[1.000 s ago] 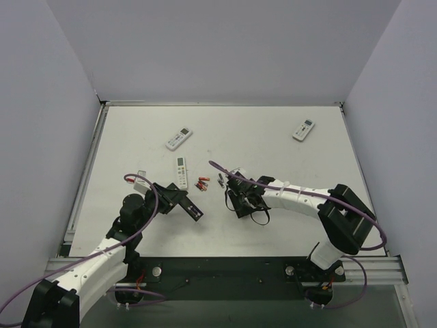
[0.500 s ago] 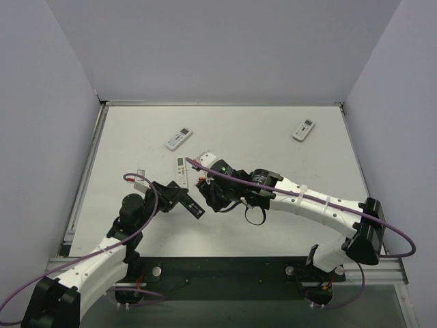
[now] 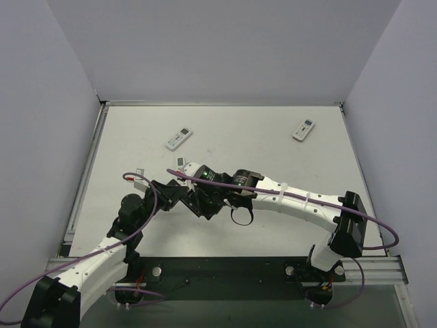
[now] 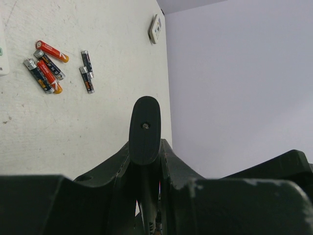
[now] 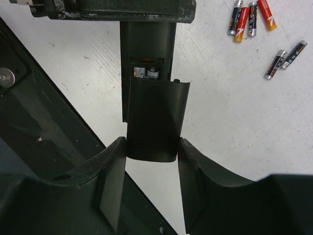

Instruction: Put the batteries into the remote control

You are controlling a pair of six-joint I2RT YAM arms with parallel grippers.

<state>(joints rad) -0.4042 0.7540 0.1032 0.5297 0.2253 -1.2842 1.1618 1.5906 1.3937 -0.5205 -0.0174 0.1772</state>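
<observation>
My left gripper [image 3: 179, 198] is shut on a black remote control [image 5: 146, 44] and holds it off the table. Its open compartment shows two batteries [image 5: 145, 73] inside. My right gripper [image 5: 152, 147] is shut on the black battery cover [image 5: 155, 120], whose top edge lies against the compartment. In the top view the right gripper [image 3: 205, 203] meets the left one. Several loose red-and-black and dark batteries [image 5: 249, 17] lie on the table; they also show in the left wrist view [image 4: 46, 66]. In that view the remote [image 4: 145, 122] stands end-on between my left gripper's [image 4: 145, 147] jaws.
Three white remotes lie on the table: one at the back left [image 3: 179, 139], one at the back right [image 3: 303, 130], one just behind the grippers [image 3: 180, 162], partly hidden. A small white piece [image 3: 141, 173] lies near the left arm. Grey walls enclose the table.
My right arm has swung left from the battery pile to the black remote held by my left gripper, bringing the cover up to the compartment. The left arm has barely moved.
</observation>
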